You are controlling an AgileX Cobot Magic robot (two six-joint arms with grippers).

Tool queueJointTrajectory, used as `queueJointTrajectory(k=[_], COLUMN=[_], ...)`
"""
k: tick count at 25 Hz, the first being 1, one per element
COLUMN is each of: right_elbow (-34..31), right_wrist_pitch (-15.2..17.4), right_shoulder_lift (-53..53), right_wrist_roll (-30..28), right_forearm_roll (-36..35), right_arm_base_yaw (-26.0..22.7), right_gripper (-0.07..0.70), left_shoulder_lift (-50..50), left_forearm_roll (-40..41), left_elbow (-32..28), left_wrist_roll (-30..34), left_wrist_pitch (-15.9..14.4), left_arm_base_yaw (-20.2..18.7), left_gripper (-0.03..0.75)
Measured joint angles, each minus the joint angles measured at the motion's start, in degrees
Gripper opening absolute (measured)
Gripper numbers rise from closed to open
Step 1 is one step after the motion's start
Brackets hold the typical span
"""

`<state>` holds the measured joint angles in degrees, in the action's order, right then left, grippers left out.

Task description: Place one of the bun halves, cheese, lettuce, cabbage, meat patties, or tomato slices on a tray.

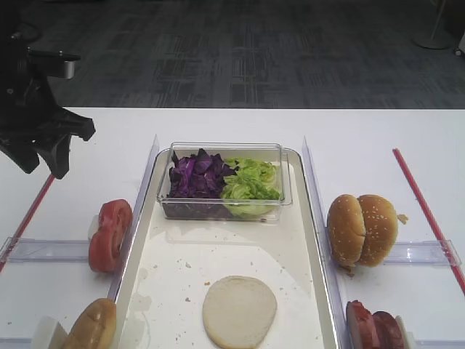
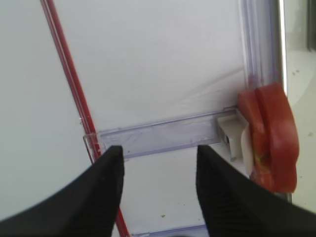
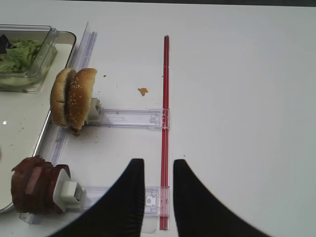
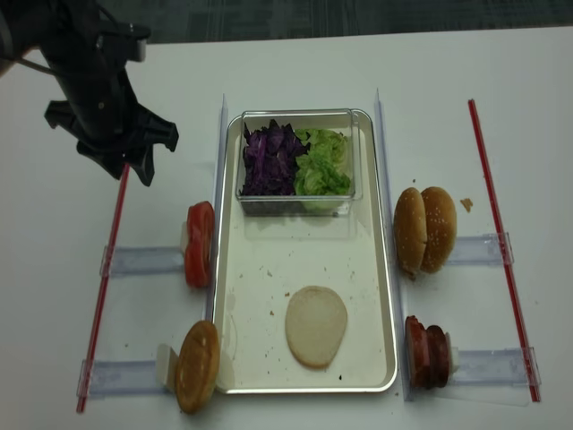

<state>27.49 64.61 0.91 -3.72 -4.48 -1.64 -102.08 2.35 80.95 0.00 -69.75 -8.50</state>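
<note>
My left fingers (image 2: 159, 168) stand apart with nothing between them, hanging above the tabletop (image 1: 385, 138) on the left of the tray (image 4: 376, 296). The tomato slices (image 2: 270, 136) lie just ahead and to the right of them, stood on edge against a white holder and hard by the tray's left rim, their stack running along the clear rail. My right fingers (image 3: 157, 197) are also apart and empty, well off from the patties (image 3: 34, 185). So the left arm is the nearer to the tomato, I judge. I count one bun half (image 1: 239, 310) lying flat on the tray, two tomato slices at least, one clear box holding cabbage (image 1: 196, 174) and lettuce (image 1: 251, 182), and one sesame bun (image 4: 425, 228).
</note>
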Motion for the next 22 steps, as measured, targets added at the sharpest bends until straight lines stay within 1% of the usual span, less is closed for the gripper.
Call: queueJointTrajectory(k=[15,22], right_elbow=[0.00,0.00], right_wrist_pitch=[0.00,0.00], right_shoulder_lift=[0.00,0.00], right_wrist_roll=[-1.07,-1.07], right_forearm_roll=[0.00,0.00], right_arm_base_yaw=[0.00,0.00], right_gripper=[0.193,0.193], left_shoulder_lift=[1.19,6.73], left_forearm_roll=[0.00,0.09], left_elbow=[0.00,0.00], left_wrist_roll=[0.00,0.00], left_wrist_pitch=[0.00,-0.24], left_arm_base_yaw=[0.11,2.74], left_gripper=[0.314,0.314])
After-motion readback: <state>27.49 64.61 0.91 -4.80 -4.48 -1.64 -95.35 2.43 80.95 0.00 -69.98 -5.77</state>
